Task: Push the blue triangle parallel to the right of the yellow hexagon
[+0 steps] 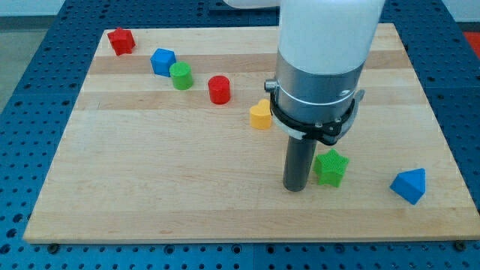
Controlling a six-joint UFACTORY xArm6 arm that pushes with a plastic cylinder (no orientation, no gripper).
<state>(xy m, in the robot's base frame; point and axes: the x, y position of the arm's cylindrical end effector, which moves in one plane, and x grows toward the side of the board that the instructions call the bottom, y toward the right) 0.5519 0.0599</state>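
Tip: although it has no jaws and holds nothing, my tip [295, 188] rests on the board just left of the green star [330, 167], well apart from its target.
Blue triangle [409, 185]: near the board's bottom-right corner, untouched; apex toward the top-right; long axis unclear.
Yellow hexagon [260, 115]: mid-board, partly behind the arm; the triangle sits lower, unaligned.

My tip [295, 187] rests on the board, the rod upright beneath the arm's wrist.
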